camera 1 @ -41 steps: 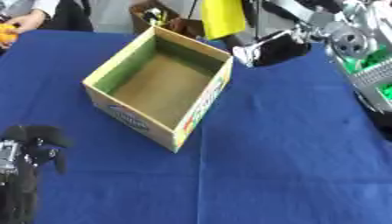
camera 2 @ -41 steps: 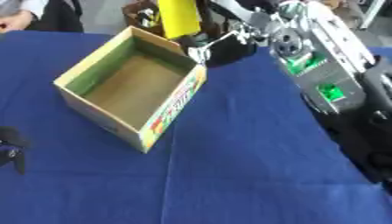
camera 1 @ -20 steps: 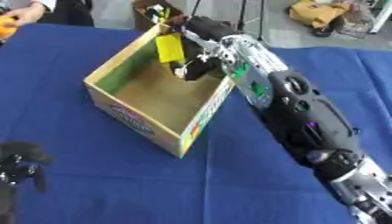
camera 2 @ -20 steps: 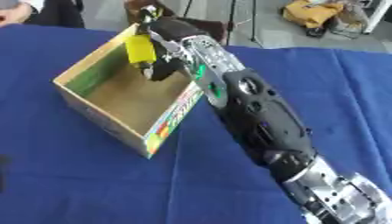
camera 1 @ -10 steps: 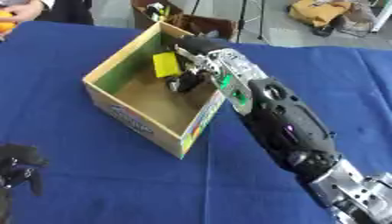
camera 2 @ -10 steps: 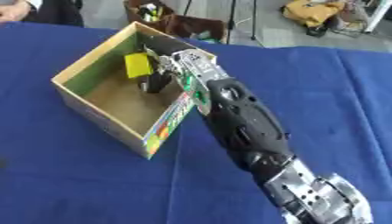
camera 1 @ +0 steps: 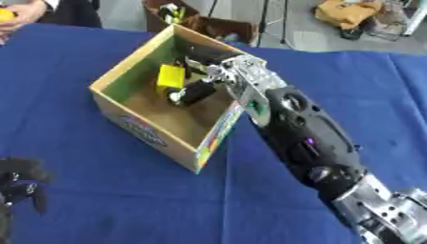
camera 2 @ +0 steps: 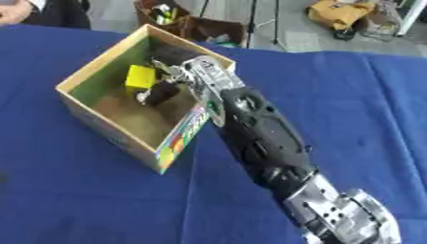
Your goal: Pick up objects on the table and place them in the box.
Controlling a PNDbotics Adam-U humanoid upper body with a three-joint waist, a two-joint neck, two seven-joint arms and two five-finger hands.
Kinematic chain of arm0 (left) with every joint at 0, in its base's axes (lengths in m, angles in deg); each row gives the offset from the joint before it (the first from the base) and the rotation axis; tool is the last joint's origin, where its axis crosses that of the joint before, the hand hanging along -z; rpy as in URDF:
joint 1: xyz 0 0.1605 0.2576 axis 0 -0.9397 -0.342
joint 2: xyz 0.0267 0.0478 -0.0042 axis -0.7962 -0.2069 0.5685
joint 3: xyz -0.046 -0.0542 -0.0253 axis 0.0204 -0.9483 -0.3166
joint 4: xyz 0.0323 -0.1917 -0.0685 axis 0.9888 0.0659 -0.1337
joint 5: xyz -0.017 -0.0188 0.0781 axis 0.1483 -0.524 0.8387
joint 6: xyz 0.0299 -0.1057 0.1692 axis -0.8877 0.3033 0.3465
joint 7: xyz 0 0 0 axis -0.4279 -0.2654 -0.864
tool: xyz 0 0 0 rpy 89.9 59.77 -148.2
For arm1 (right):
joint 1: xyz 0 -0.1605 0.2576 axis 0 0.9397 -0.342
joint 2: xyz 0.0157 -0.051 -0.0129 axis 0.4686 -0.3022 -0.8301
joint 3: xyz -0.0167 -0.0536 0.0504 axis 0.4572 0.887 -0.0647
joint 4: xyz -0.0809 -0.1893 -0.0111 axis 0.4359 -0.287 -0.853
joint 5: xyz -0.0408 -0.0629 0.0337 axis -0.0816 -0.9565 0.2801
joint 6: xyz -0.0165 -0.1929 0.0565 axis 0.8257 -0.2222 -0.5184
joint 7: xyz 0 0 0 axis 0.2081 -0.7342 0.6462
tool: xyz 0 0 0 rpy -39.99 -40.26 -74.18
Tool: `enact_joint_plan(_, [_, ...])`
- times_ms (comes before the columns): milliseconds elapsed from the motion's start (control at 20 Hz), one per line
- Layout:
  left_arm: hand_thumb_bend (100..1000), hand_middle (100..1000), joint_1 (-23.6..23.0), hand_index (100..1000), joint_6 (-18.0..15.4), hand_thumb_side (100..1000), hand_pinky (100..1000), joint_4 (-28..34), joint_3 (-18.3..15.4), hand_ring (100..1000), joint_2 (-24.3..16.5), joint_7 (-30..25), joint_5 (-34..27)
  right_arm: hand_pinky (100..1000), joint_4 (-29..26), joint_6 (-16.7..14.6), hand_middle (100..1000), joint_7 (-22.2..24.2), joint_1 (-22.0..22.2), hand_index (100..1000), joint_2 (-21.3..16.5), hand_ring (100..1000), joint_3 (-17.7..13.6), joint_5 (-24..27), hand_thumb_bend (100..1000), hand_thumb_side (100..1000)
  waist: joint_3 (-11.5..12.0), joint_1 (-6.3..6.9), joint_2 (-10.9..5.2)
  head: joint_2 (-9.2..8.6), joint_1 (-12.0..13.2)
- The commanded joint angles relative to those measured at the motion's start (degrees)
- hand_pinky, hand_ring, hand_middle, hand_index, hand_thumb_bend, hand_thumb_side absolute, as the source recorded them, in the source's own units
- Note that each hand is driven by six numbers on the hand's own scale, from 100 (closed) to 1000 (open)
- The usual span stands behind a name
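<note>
Right hand apparently around yellow object

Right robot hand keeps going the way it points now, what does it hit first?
Probably the far-left inner wall of the box. The right robot hand reaches down into it toward the view's left, with the yellow object at its fingertips, so that object would likely meet the wall first. Depth is unclear.

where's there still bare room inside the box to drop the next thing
The box floor is bare in its near half, toward the printed front wall. The far end is crowded: the right hand reaches in over the right wall beside the yellow object.
</note>
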Motion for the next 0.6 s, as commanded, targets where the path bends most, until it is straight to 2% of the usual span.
enact_joint_plan(50, [100,448,0.28,592,-0.13,968,229,0.79,0.14,504,-0.47,-0.18,0.20,898,-1.72,-0.33,800,0.88,-1.94,1000,-0.64,950,-0.37,-2.23,100,813,-0.11,0.48,-1.56,-0.27,0.07])
enact_joint_plan(100, [100,448,0.27,592,-0.13,968,229,0.78,0.14,504,-0.47,-0.18,0.18,898,-1.78,-0.34,800,1.02,-1.94,1000,-0.64,950,-0.43,-2.83,100,813,-0.13,0.50,-1.59,-0.26,0.07])
enact_joint_plan(150, [100,448,0.26,592,-0.13,968,229,0.78,0.13,504,-0.46,-0.18,0.16,912,-1.71,-0.36,844,1.23,-1.88,1000,-0.64,967,-0.51,-3.32,100,863,-0.15,0.55,-1.66,-0.24,0.07])
enact_joint_plan(250, [100,448,0.20,592,-0.13,967,229,0.76,0.11,504,-0.46,-0.17,0.12,921,-1.46,-0.47,876,1.85,-1.78,1000,-0.63,977,-0.71,-4.10,100,896,-0.16,0.65,-1.79,-0.24,0.09])
enact_joint_plan(350, [100,448,0.17,592,-0.12,966,230,0.75,0.12,505,-0.44,-0.20,0.09,924,-1.32,-0.61,886,2.41,-1.70,1000,-0.58,979,-0.93,-4.40,100,907,-0.21,0.75,-1.86,-0.24,0.08])
enact_joint_plan(600, [100,448,0.04,593,-0.05,966,231,0.73,0.05,505,-0.38,-0.26,0.08,921,-3.03,-0.43,863,2.12,-1.33,1000,-1.02,960,-1.41,-2.52,100,852,-0.52,1.14,-2.08,-0.07,0.35])
